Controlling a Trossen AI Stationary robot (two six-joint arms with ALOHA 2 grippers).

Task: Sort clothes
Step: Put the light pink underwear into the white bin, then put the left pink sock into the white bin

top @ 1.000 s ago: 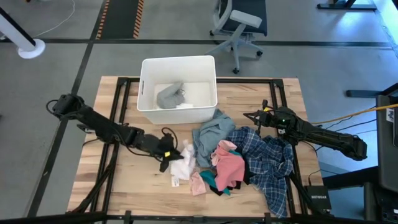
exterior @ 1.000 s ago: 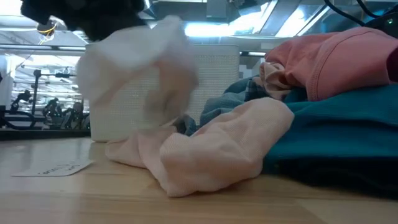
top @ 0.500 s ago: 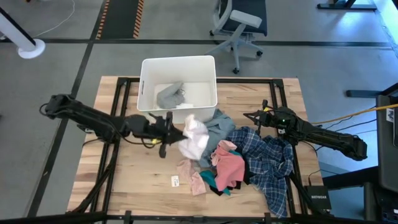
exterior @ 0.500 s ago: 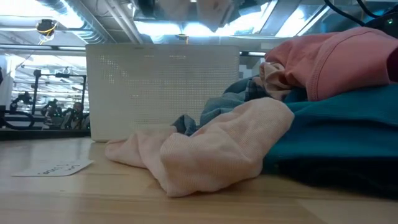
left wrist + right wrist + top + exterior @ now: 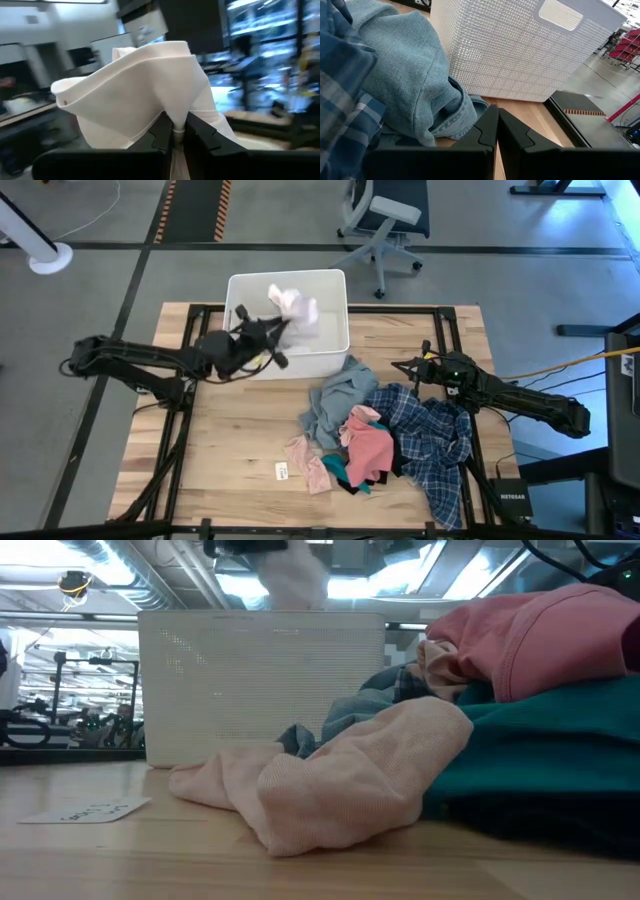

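Wooden table [image 5: 230, 460] on a grey floor fills my overhead view, with one office chair [image 5: 385, 225] beyond its far edge. From the left side my left gripper [image 5: 283, 327] reaches to about 11 o'clock of the table centre and hangs over the white bin [image 5: 335, 315]. Its fingers are pressed together on a white garment [image 5: 297, 307]; the wrist camera shows the cloth [image 5: 145, 95] pinched at a fold and puffed up in a loose cone above the fingers. In the low view it hangs above the bin's rim [image 5: 293, 578].

I count six more pieces on the table, all in one heap right of centre. At about 6 o'clock lies a pale pink piece [image 5: 305, 460], crumpled. A grey-blue top [image 5: 335, 395] runs its long axis from 7 to 1 o'clock, its upper end near the bin. Beside it are a pink piece [image 5: 370, 445], a teal and a black piece [image 5: 335, 470] half hidden, and a plaid shirt [image 5: 435, 445], which stretches from 2 to 5 o'clock.

At 3 o'clock my right gripper [image 5: 412, 366] rests with its fingers closed on nothing, just beside the grey-blue top.
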